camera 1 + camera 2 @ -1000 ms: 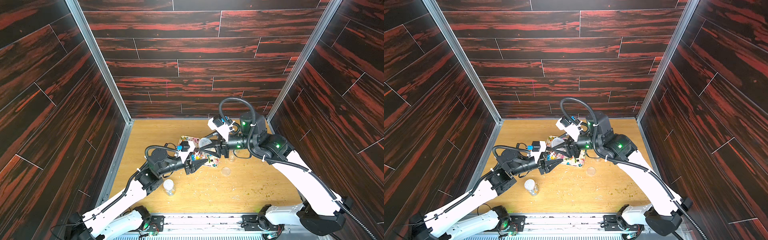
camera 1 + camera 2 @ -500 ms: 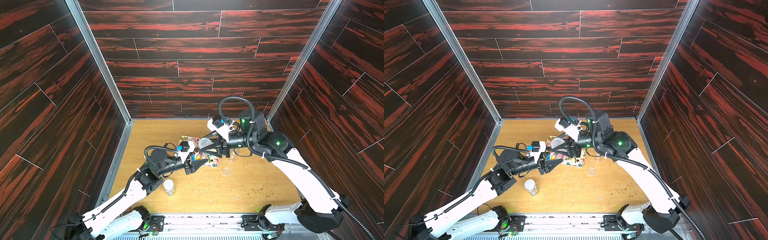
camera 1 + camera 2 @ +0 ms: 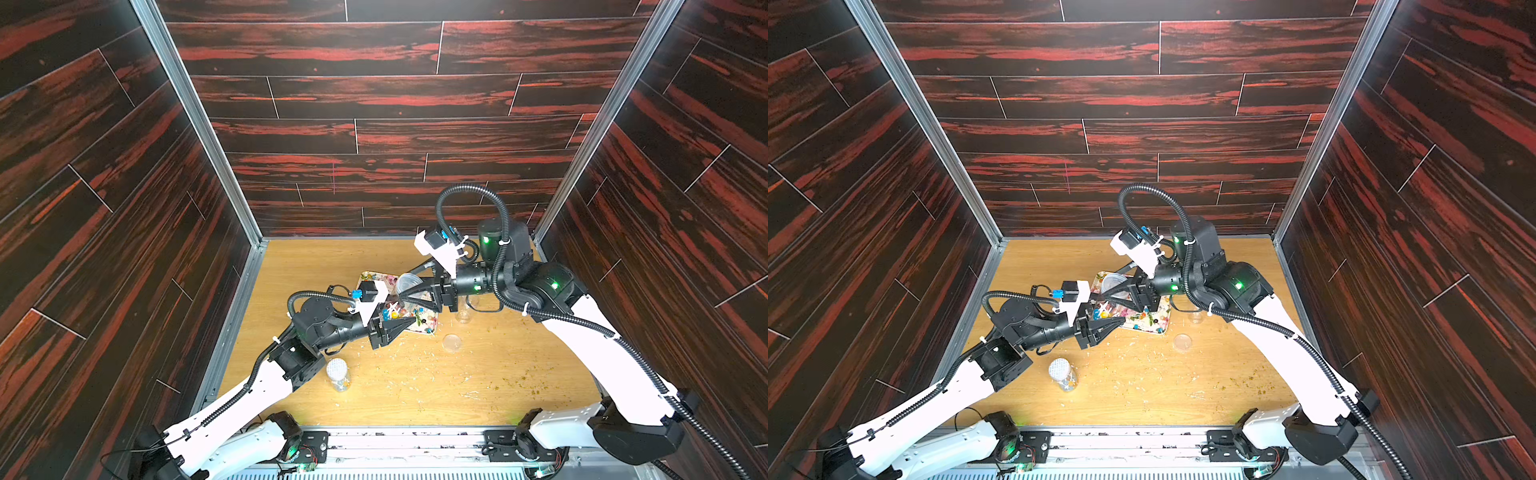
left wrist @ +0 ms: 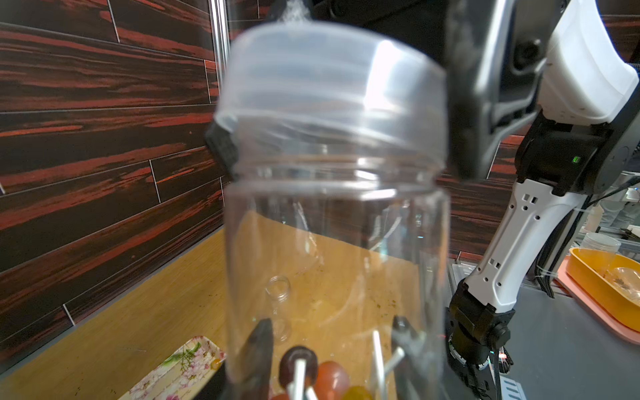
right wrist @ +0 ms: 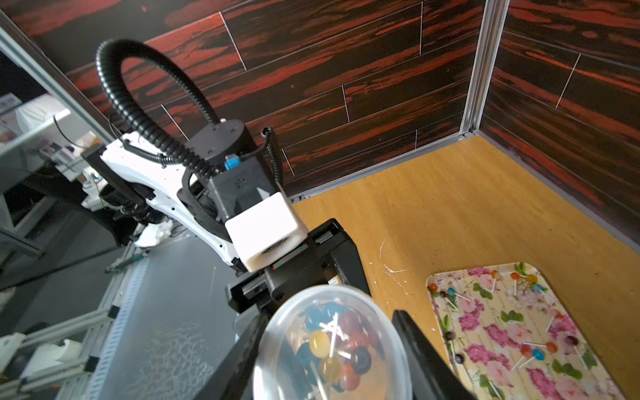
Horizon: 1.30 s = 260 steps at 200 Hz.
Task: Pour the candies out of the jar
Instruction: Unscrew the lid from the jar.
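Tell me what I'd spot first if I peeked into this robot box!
Two robot arms meet over the middle of the wooden table, sharing one clear jar. The left end effector grips its base and the right end effector pinches its lid. Bright lollipops sit piled inside the jar, and more lie scattered on the flowered tray under the arms.

Loose lid point(image 3: 451, 343), small jar point(image 3: 338, 374) on tabletop point(image 3: 498, 399)

robot lab cell: wood-print panel walls point(image 3: 374, 95), aluminium frame posts point(image 3: 199, 124), wooden tabletop point(image 3: 415, 386), metal base rail point(image 3: 415, 442)
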### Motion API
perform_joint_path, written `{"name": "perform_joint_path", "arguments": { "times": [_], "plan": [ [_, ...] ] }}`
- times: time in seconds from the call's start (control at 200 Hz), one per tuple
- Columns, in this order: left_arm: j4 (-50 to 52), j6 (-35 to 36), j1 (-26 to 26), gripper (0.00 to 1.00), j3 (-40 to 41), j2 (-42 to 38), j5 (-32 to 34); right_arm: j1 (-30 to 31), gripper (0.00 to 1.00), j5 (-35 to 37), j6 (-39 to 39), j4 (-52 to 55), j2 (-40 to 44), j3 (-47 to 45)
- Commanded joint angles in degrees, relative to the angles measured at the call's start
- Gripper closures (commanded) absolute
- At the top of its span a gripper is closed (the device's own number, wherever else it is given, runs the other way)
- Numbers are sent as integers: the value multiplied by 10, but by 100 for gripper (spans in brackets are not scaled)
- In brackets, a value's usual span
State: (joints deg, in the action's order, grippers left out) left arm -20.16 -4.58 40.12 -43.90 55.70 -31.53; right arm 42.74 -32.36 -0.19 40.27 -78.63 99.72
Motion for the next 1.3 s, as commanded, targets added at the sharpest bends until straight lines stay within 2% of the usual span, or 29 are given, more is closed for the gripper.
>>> {"name": "perform_joint_path", "arguments": {
  "times": [0.0, 0.155, 0.316, 0.481, 0.611, 0.982, 1.192, 1.298],
  "plan": [
    [17, 8, -6, 55, 7, -15, 3, -7, 56, -6, 69, -61, 10, 2],
    [13, 7, -6, 55, 9, -11, 1, -8, 55, 16, 54, -53, 17, 1],
    [10, 5, -6, 55, 8, -11, -1, -8, 55, -55, 59, -69, 9, -2],
    [14, 7, -6, 55, 10, -15, 1, -8, 54, -118, 37, -29, -9, 23],
    [15, 7, -6, 55, 9, -15, 2, -8, 54, -92, 25, 4, -14, 37],
    [17, 8, -5, 55, 7, -13, -2, -17, 54, -43, 30, -2, -10, 58],
    [19, 8, -5, 55, 7, -16, -3, -43, 54, -133, 55, -8, -31, 89],
    [19, 9, -6, 55, 7, -18, -2, -44, 54, -145, 46, 15, -42, 101]
  ]
}}
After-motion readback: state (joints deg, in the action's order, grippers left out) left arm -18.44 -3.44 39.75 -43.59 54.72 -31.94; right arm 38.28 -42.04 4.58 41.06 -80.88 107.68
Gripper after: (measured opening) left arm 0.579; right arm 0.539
